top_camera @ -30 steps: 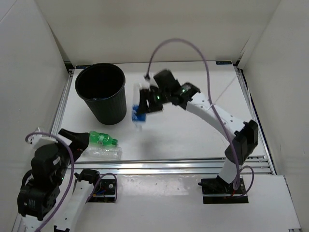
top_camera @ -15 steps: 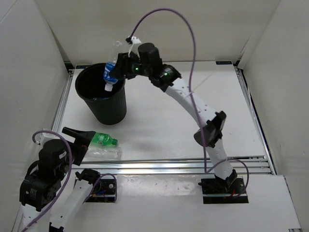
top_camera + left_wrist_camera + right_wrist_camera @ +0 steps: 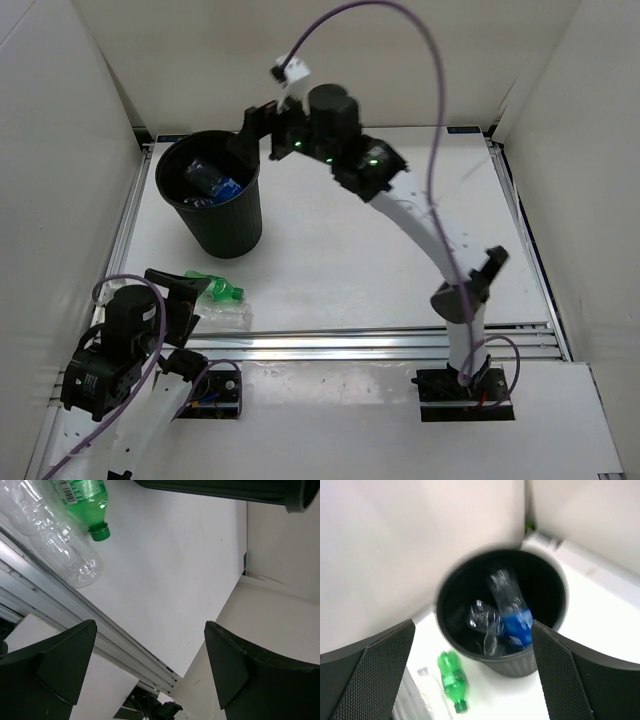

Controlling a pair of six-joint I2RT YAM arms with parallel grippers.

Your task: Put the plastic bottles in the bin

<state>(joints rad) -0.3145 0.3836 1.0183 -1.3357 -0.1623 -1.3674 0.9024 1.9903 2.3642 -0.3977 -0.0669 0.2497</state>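
Right gripper [image 3: 262, 128] released over the bin [image 3: 215, 228]; blue-label bottle [image 3: 212, 181] lies inside. Left gripper [image 3: 150, 626] spread beside green bottle [image 3: 218, 290] and clear bottle [image 3: 226, 313], adjacent on counter [image 3: 350, 270]. We risk nudging one while pinching the other.

I'm watching the right arm [image 3: 418, 222] showing white link shells between black joint housings, with green lights [image 3: 372, 156] glowing near its wrist. A purple cable [image 3: 440, 85] is arching over it, ending in a white connector [image 3: 290, 72]. The left arm [image 3: 125, 325] is wearing the same black housings and its own purple lead [image 3: 112, 284]. The left gripper [image 3: 150, 626] is presenting smooth black wedge fingers [image 3: 55, 665]; the right gripper [image 3: 472, 625] is showing finely dimpled ones.
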